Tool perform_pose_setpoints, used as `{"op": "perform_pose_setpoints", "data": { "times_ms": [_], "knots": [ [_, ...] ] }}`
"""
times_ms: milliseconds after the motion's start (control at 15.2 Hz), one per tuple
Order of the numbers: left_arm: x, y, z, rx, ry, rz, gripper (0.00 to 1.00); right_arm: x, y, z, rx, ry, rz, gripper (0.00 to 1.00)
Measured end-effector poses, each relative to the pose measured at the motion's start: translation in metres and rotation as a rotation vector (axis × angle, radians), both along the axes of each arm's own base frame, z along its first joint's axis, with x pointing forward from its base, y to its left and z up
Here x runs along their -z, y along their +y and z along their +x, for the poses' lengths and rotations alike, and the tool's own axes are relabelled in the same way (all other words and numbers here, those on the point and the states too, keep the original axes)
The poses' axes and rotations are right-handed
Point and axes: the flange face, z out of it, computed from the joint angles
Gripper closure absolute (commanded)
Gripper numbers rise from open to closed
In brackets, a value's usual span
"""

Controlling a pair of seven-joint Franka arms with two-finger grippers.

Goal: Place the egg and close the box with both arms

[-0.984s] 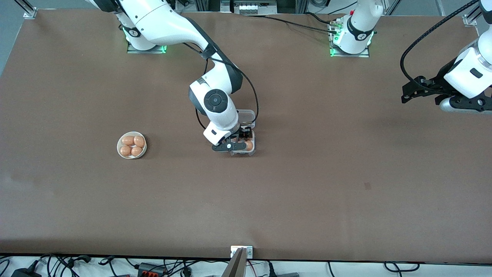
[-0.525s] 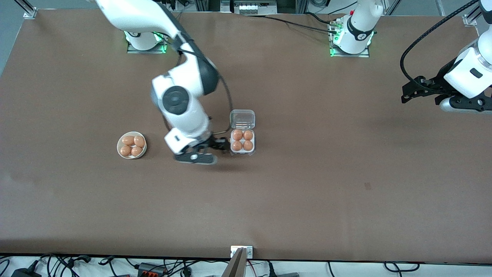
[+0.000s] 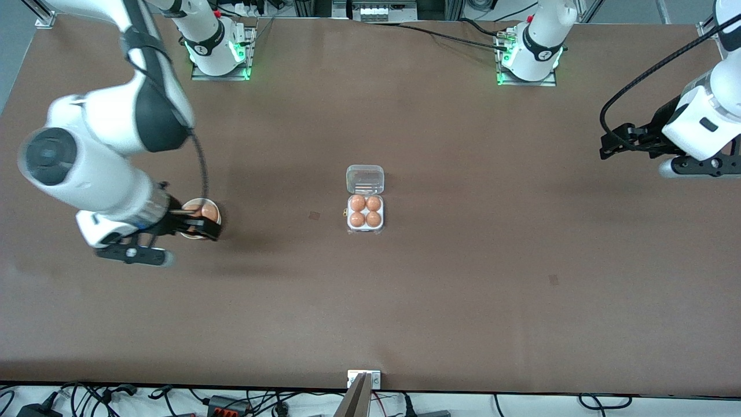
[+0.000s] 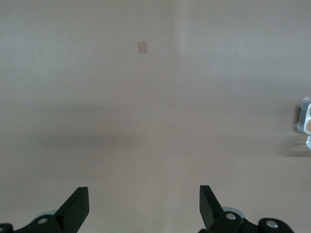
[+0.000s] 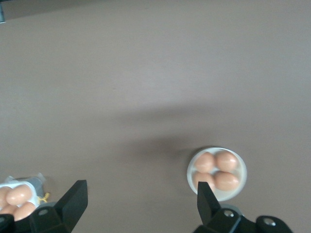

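Observation:
The box [image 3: 365, 212] sits mid-table with its clear lid [image 3: 365, 179] lying open on the side toward the robot bases. Every cell of its whitish tray holds an orange-brown egg [image 3: 358, 202]. My right gripper [image 3: 204, 227] is open and empty over the white bowl's edge. In the right wrist view [image 5: 141, 200] the box [image 5: 17, 195] shows at the frame's corner. My left gripper [image 3: 605, 147] is open and empty, waiting over bare table at the left arm's end; in the left wrist view [image 4: 144, 204] the box [image 4: 304, 121] shows at the edge.
A round white bowl [image 3: 204, 200] with several more eggs [image 5: 216, 171] stands toward the right arm's end of the table, level with the box. Its rim [image 5: 190, 171] shows nearly whole in the right wrist view. Brown tabletop surrounds the box.
My right arm has swung from over the box to over the bowl, open and empty. The box now shows with every cell filled. The left arm has barely shifted.

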Motion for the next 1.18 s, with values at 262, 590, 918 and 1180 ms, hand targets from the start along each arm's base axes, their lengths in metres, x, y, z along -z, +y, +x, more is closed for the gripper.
{"op": "perform_pose_setpoints", "data": {
  "times_ms": [262,590,918,1180],
  "knots": [
    [0.009,-0.003,0.001,0.005,0.031,0.001,0.00,-0.031,-0.041,-0.006,0.020,-0.010,0.003,0.00],
    [0.037,-0.006,0.009,0.062,0.092,-0.006,0.33,-0.042,-0.105,-0.003,0.030,-0.024,0.001,0.00],
    [0.056,-0.022,-0.003,0.143,0.230,-0.009,0.96,-0.075,-0.150,-0.020,0.064,-0.032,0.003,0.00],
    [0.064,-0.065,-0.022,0.197,0.329,0.004,0.99,-0.096,-0.170,-0.037,-0.022,-0.011,-0.013,0.00]
  ]
}}
